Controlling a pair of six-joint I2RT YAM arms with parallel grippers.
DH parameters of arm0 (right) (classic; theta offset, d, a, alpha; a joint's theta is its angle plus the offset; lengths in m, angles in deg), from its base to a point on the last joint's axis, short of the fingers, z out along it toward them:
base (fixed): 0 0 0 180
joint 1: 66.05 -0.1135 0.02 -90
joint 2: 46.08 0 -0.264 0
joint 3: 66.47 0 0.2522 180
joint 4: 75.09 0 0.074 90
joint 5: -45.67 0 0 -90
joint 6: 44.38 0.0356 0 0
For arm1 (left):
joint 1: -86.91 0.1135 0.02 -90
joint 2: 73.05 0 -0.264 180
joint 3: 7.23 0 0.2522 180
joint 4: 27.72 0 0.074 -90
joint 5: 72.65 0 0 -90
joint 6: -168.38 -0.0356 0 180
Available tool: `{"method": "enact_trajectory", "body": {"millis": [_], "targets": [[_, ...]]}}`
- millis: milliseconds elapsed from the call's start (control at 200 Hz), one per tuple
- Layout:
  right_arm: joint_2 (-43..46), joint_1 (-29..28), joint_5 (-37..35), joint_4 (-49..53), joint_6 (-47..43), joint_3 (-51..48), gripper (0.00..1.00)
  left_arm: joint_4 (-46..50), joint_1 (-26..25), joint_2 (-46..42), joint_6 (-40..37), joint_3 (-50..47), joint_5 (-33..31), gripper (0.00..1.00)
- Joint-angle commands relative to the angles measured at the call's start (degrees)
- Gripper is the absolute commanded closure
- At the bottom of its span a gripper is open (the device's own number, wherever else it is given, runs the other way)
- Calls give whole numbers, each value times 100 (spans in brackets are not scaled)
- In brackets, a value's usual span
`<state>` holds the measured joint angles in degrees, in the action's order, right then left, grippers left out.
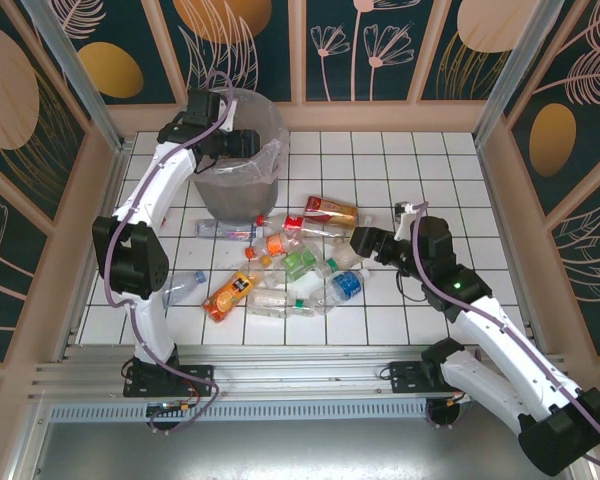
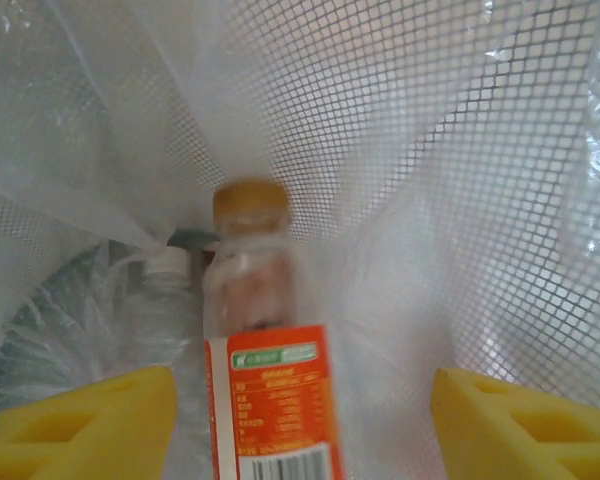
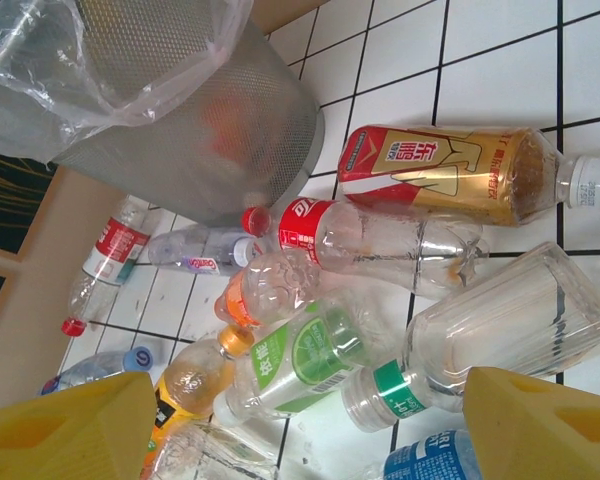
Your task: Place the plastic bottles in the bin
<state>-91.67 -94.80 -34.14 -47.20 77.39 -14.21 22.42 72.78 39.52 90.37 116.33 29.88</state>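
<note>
Two yellow-fingered grippers, both open. The left gripper (image 1: 248, 144) hangs over the bin (image 1: 218, 188). Its fingers (image 2: 90, 420) are spread clear of an orange-labelled bottle (image 2: 270, 390) that lies between them untouched, cap pointing into the clear bag (image 2: 430, 150). The right gripper (image 3: 310, 425), jaws wide and holding nothing, hovers above the plastic bottles (image 1: 290, 265) heaped on the white tiled table (image 1: 430, 170) beside the bin.

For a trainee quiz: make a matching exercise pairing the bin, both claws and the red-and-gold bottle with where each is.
1 bin
2 left claw
3 right claw
4 red-and-gold bottle

A lying on the table
B by the bottle pile, open
C at the table's far left, bag-lined
D inside the bin, open either side of an orange-labelled bottle

Pairs: 1-C, 2-D, 3-B, 4-A
</note>
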Motion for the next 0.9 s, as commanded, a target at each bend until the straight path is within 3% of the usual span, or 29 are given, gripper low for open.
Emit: {"method": "enact_trajectory", "body": {"millis": [0,235,350,480,756,896], "targets": [[5,-34,-170,184,183,-8,19,65,62,-70,-68,80,-100,29],[33,-43,-365,476,489,-217,19,-66,63,-536,-30,117,-162,24],[23,-44,-717,819,742,-280,21,-331,56,-1032,-78,-103,104,22],[65,-48,-1076,1063,1100,-431,23,-742,53,-1730,-98,-611,390,19],[149,-52,-1081,1039,1855,-949,28,-1239,7,-3098,14,-1928,1356,6],[250,-54,-1003,859,2149,-1256,28,-1246,-440,-3751,48,-2670,1442,2]]}}
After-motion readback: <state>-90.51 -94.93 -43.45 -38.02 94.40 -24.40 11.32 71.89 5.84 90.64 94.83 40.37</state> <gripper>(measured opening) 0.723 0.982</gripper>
